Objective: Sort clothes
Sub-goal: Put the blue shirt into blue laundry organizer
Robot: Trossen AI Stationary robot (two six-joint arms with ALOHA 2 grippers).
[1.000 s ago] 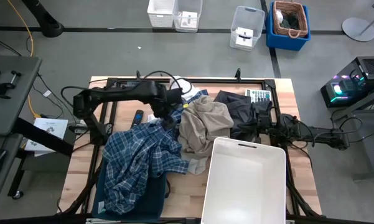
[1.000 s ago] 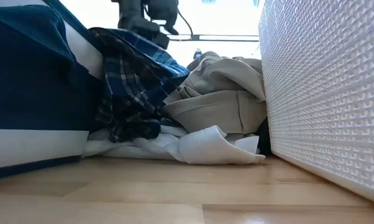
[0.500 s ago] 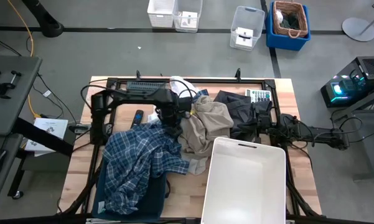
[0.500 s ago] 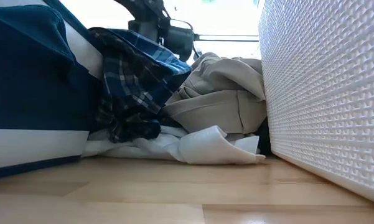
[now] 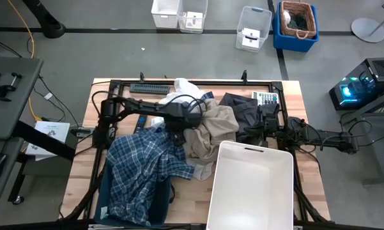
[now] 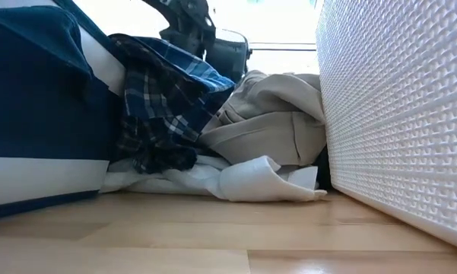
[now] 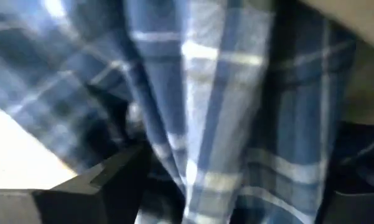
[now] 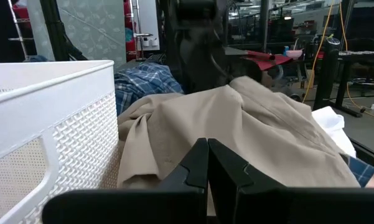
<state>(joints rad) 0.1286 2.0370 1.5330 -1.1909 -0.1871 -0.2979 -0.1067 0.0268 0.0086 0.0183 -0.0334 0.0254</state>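
The blue-and-white plaid shirt [image 5: 144, 166] lies over the navy bin [image 5: 158, 206] at the near left. Its far end lies against the beige khaki piece [image 5: 207, 131]. A white piece [image 5: 179, 91] lies at the far edge, and the dark grey-black piece [image 5: 243, 115] lies at the right. My left gripper [image 5: 179, 124] is open over the shirt's far end, and plaid cloth [image 7: 218, 112] fills the space between its fingers [image 7: 106, 183]. My right gripper [image 8: 208, 165] is shut, low on the table's right [image 5: 264, 128], pointing at the khaki piece [image 8: 236, 130]. My left gripper comes down on the plaid shirt's far end [image 7: 174, 155] from above, and a fold of the cloth stands between its open fingers. I cannot tell whether the fingers touch the cloth.
The rigid white bin [image 5: 252, 188] stands at the near right, against the khaki piece. A keyboard [image 5: 148, 88], a calculator [image 5: 266, 98] and a black remote [image 5: 140, 120] lie on the table's far part. White cloth [image 6: 236, 179] lies under the pile.
My left gripper has come down onto the plaid shirt's far end beside the khaki piece. The white piece at the far edge, which the arm covered before, now shows.
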